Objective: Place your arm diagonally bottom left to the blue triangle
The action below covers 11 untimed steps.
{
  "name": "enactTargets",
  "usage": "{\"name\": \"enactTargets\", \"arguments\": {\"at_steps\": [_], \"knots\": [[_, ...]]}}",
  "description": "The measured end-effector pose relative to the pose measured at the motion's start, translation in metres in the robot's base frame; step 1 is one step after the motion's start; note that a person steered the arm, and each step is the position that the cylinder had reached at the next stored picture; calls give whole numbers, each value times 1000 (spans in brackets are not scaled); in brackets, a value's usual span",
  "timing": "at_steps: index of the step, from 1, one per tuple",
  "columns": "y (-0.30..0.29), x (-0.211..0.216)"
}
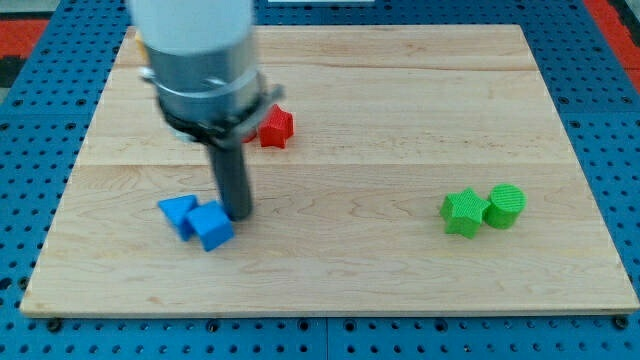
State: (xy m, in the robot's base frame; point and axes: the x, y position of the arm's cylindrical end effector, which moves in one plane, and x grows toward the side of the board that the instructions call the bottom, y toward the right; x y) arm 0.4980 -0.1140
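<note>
A blue triangle lies on the wooden board at the lower left, touching a blue cube on its right. My rod comes down from the arm's grey body at the view's top left. My tip rests on the board just right of the blue cube's upper edge, to the right of the blue triangle.
A red star block lies right of the rod. A green star block touches a green cylinder at the right. The board lies on a blue pegboard.
</note>
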Motion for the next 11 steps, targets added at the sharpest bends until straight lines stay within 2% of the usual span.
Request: {"name": "enactTargets", "arguments": {"at_steps": [2, 3, 5, 7, 11], "knots": [[-33, -23], [-82, -21], [-123, -7], [-86, 24], [-84, 43]]}}
